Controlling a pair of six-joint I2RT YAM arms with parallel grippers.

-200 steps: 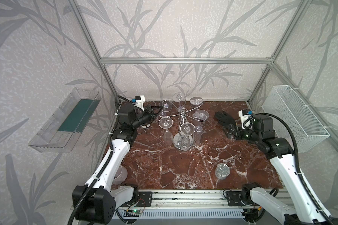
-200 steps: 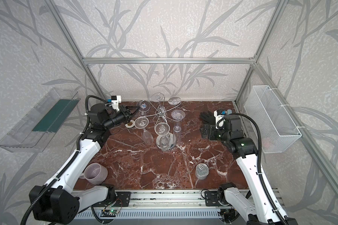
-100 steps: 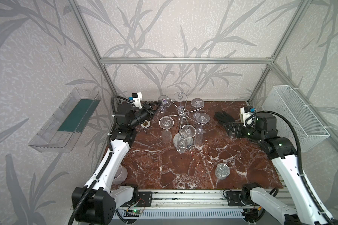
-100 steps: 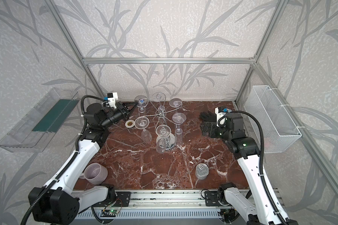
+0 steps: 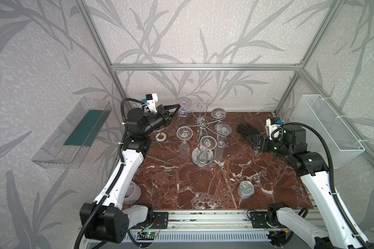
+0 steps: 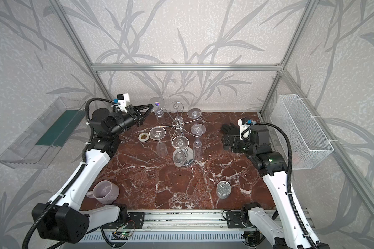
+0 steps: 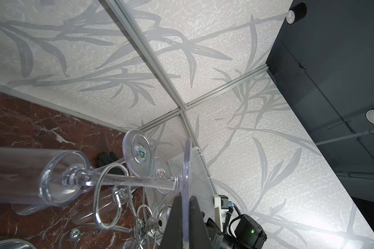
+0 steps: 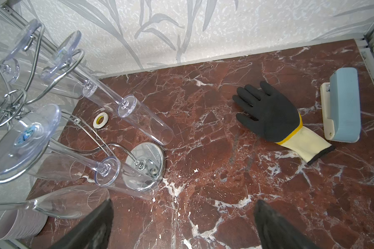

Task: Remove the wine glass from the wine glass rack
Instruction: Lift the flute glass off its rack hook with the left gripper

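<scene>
By the near edge of the desk (image 5: 181,183) a tin can (image 5: 245,189) stands clear of the work. Toward the right edge the right end effector (image 8: 184,202) hangs empty, jaws wide apart, beside a black glove (image 8: 268,114), probably held back from the hanging glasses. The wine glass rack (image 8: 143,154) stands mid-desk. On its arm toward the far-left corner, the left end effector (image 7: 185,199) is clamped on the foot rim of the wine glass (image 7: 121,177), whose stem threads the wire curl. That grip likely leaves the stem free to slide out.

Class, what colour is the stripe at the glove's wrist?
Yellow stripe on the glove; clearest in the right wrist view.
</scene>
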